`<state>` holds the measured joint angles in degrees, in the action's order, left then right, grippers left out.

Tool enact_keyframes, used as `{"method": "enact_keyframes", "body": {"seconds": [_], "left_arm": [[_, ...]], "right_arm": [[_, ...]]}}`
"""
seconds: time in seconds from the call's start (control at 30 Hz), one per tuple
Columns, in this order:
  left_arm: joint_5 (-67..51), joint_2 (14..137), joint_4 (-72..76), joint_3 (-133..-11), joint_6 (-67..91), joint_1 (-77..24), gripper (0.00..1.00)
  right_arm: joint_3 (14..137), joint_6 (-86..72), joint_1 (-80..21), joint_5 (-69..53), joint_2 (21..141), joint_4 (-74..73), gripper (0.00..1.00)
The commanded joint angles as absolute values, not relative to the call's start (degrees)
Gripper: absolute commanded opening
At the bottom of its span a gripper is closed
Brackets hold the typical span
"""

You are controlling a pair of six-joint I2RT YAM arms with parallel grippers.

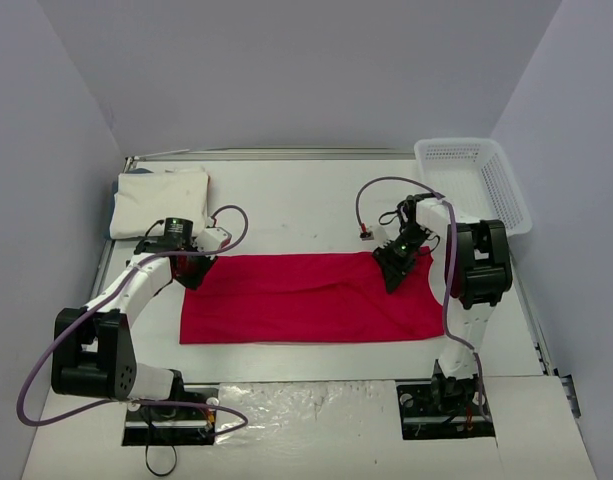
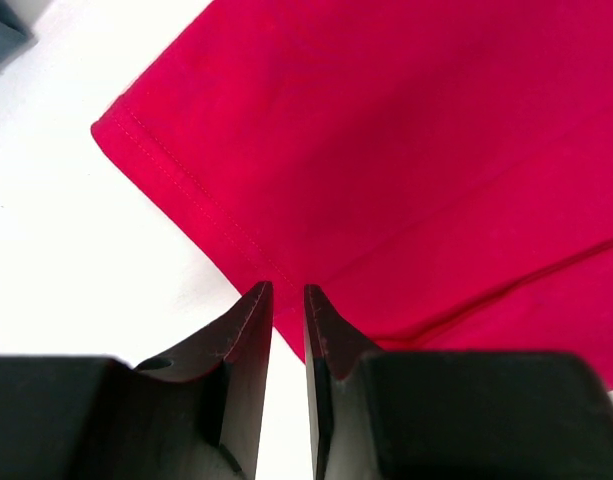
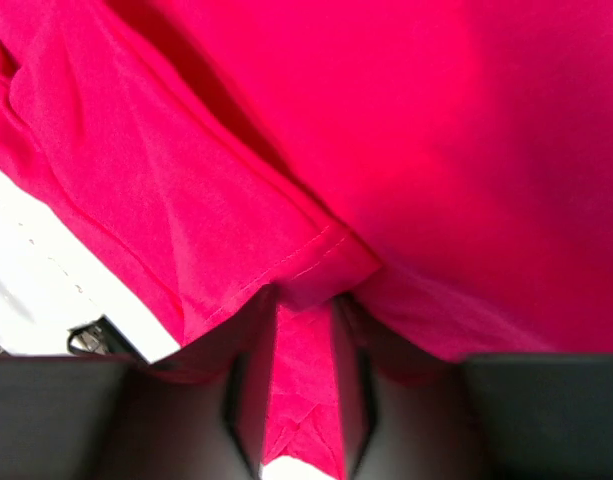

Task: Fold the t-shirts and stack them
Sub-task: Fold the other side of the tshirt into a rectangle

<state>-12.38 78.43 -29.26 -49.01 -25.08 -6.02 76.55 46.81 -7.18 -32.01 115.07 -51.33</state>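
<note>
The red t-shirt point(image 1: 306, 300) lies folded into a long flat band across the middle of the table. The white t-shirt point(image 1: 161, 200) sits as a folded rectangle at the back left. My left gripper point(image 1: 193, 270) is low at the red band's far-left corner. In the left wrist view its jaws point(image 2: 288, 288) stand a narrow slit apart, and the stitched hem of the red t-shirt point(image 2: 406, 150) runs in between the tips. My right gripper point(image 1: 396, 270) is at the band's far-right edge. In the right wrist view it point(image 3: 304, 300) holds a fold of the red t-shirt point(image 3: 436, 130) that fills its jaws.
A white mesh basket point(image 1: 506, 195) stands at the back right corner, past the right arm. Bare white table point(image 1: 286, 200) lies behind the red band. A purple cable with a small plug point(image 1: 364, 236) hangs near the right gripper.
</note>
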Motion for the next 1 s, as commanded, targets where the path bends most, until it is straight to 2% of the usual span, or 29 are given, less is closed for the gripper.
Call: {"method": "enact_keyframes", "body": {"seconds": [0.0,0.17,0.37,0.6,0.97], "left_arm": [[-12.0,77.6,-28.8,-49.6,-24.7,-5.6,0.18],[-12.1,77.3,-28.8,-49.5,-24.7,-5.6,0.18],[-12.0,76.2,-28.4,-48.9,-24.5,-5.6,0.17],[-12.2,75.5,-28.3,-48.6,-24.4,-5.4,0.17],[-12.4,75.1,-28.0,-48.5,-24.5,-5.0,0.16]], "right_arm": [[77.2,47.3,-7.6,-33.1,116.5,-52.2,0.22],[76.6,46.5,-7.6,-33.2,115.5,-51.6,0.09],[77.1,45.0,-7.6,-32.3,112.5,-51.8,0.00],[76.1,43.2,-9.8,-31.5,107.5,-52.4,0.00],[72.6,41.2,-18.9,-31.3,101.1,-54.8,0.00]]}}
